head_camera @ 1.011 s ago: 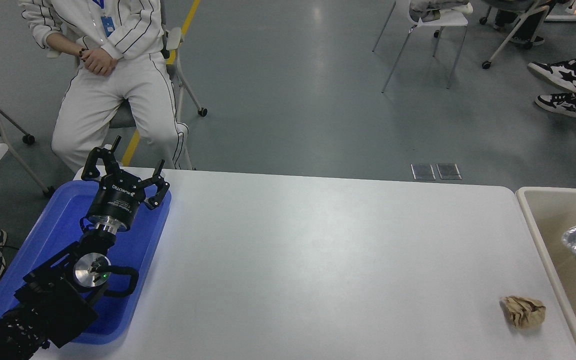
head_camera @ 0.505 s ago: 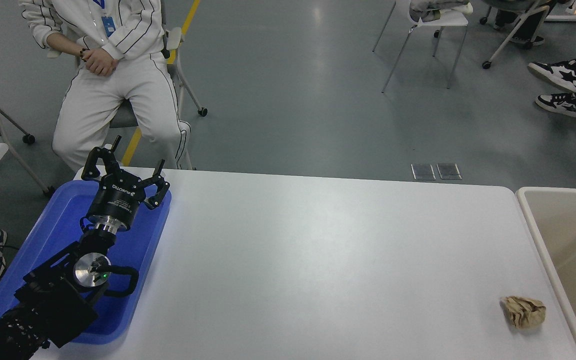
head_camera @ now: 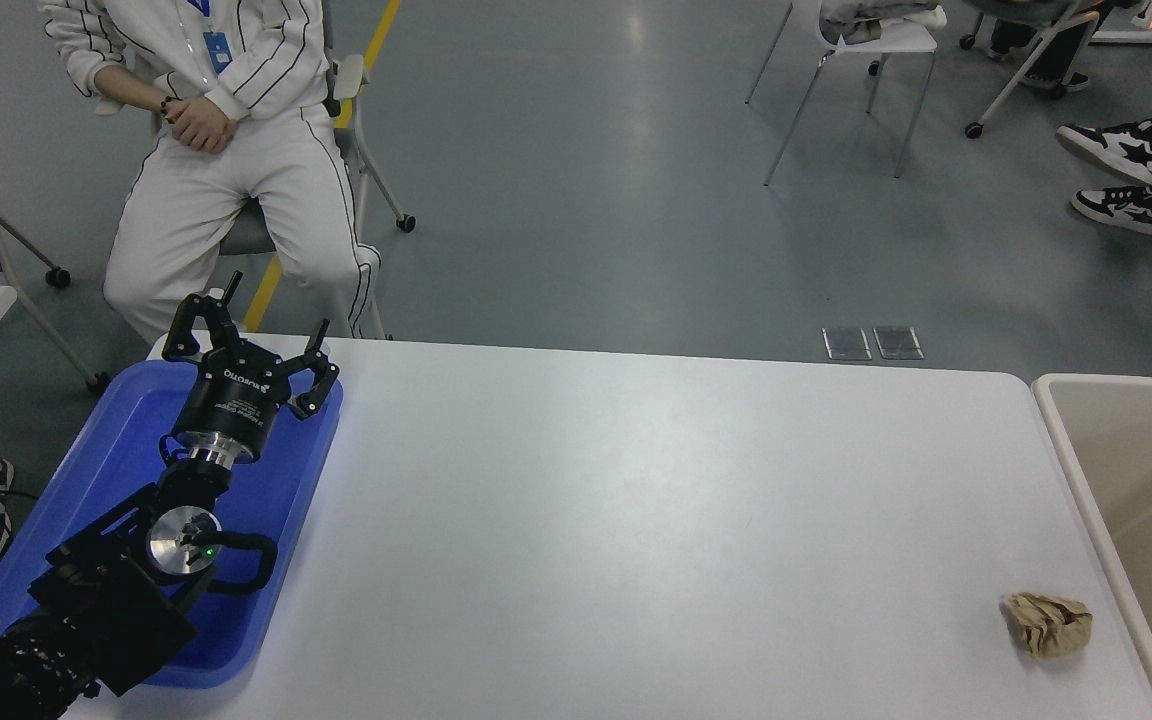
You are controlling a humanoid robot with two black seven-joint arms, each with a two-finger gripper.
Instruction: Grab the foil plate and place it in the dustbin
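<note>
With no foil plate visible, idling lower left — left gripper (head_camera: 248, 345) gaping, empty; risking mistaking wad (head_camera: 1047, 623) beside dustbin (head_camera: 1064, 425).

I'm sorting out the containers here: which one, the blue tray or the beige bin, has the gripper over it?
The blue tray at the table's left end: the left gripper sits over it, fingers spread. The beige dustbin at the right edge has none.

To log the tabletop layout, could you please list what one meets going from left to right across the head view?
Blue tray with the parked left gripper over it → bare white table → crumpled brown paper wad → dustbin.
</note>
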